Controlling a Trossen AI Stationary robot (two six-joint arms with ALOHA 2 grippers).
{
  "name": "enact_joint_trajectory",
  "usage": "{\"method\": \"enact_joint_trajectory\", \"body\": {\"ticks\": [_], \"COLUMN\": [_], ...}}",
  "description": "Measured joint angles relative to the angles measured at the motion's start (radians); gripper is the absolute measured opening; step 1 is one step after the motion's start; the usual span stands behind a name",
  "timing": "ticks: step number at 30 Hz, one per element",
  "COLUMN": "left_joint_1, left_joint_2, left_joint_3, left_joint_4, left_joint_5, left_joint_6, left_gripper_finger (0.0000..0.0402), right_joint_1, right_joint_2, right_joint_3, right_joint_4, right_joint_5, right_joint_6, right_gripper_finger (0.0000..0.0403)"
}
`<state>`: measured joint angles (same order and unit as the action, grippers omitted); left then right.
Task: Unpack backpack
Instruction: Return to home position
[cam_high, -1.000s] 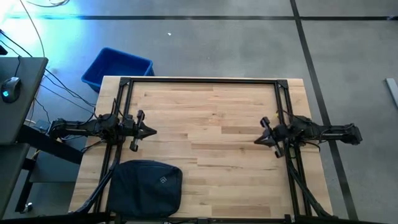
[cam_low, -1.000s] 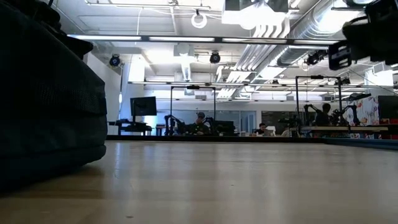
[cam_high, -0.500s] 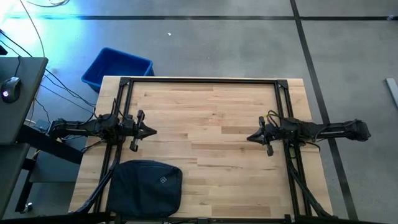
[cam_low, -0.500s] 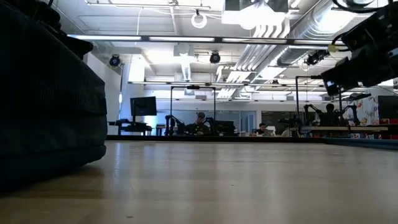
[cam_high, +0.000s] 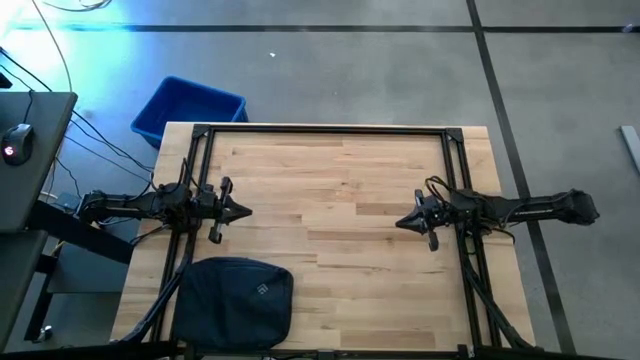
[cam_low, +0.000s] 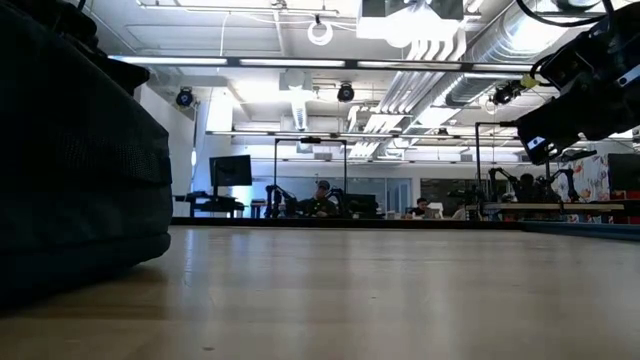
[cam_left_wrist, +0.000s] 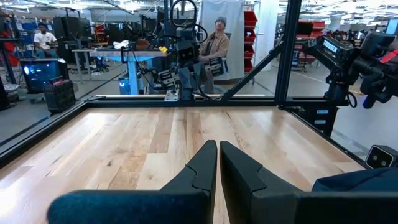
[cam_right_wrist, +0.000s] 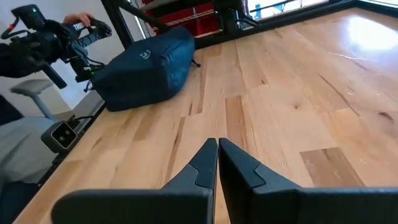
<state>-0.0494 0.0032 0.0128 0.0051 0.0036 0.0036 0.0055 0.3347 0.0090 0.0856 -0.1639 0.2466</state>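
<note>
Navy backpack (cam_high: 233, 300) lies lower left of frame on counter (cam_high: 340, 180). Left gripper (cam_high: 243, 210) mid-left, right gripper (cam_high: 402, 222) mid-right; both pinched closed, empty.

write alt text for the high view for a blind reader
Seen from above, a dark navy backpack lies at the bottom-left corner of a wooden table. The left hand and right hand hang shut and empty over the table's sides, tips pointing inward. A blue bin sits on the floor beyond the top-left corner.
</note>
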Motion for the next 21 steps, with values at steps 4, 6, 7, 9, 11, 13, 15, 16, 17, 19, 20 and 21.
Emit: {"method": "enact_joint_trajectory", "body": {"ticks": [4, 6, 7, 9, 11, 13, 15, 16, 17, 19, 20, 21], "left_joint_1": [0.0, 0.0, -0.001, -0.005, -0.013, -0.022, -0.029, -0.032, -0.032, -0.032, -0.032, -0.032], "left_joint_2": [0.0, 0.0, 0.0, 0.0, 0.0, 0.0, 0.0, 0.0, 0.0, 0.0, 0.0, 0.0], "left_joint_3": [0.0, 0.0, 0.0, 0.0, 0.0, 0.0, 0.0, 0.0, 0.0, 0.0, 0.0, 0.0], "left_joint_4": [0.0, 0.0, 0.0, 0.0, 0.0, 0.0, 0.0, 0.0, 0.0, 0.001, 0.0, 0.001], "left_joint_5": [0.0, 0.0, 0.0, 0.0, 0.0, 0.0, 0.0, 0.0, 0.0, 0.0, 0.0, 0.0], "left_joint_6": [0.0, 0.0, 0.0, 0.0, 0.0, 0.0, 0.0, 0.0, 0.0, 0.0, 0.0, 0.0], "left_gripper_finger": [0.0, 0.0, 0.0, 0.0, 0.0, 0.0, 0.0, 0.0, 0.0, 0.0, 0.0, 0.0], "right_joint_1": [0.003, 0.011, 0.016, 0.024, 0.024, 0.019, 0.01, 0.006, 0.006, 0.005, 0.006, 0.006], "right_joint_2": [-0.012, -0.064, -0.097, -0.171, -0.243, -0.309, -0.333, -0.333, -0.33, -0.332, -0.332, -0.333], "right_joint_3": [0.0, 0.0, 0.0, 0.0, 0.0, 0.0, -0.001, -0.001, -0.001, -0.001, -0.001, -0.001], "right_joint_4": [-0.009, -0.046, -0.046, -0.046, -0.046, -0.045, -0.028, -0.034, -0.037, -0.044, -0.044, -0.045], "right_joint_5": [-0.001, 0.002, 0.004, 0.004, 0.003, 0.004, 0.003, 0.0, -0.001, -0.001, -0.002, -0.002], "right_joint_6": [0.0, 0.0, -0.001, 0.0, 0.0, 0.0, 0.0, 0.0, 0.0, -0.001, 0.0, 0.0], "right_gripper_finger": [0.0, 0.0, 0.0, 0.0, 0.0, 0.0, 0.0, 0.0, 0.0, 0.0, 0.0, 0.0]}}
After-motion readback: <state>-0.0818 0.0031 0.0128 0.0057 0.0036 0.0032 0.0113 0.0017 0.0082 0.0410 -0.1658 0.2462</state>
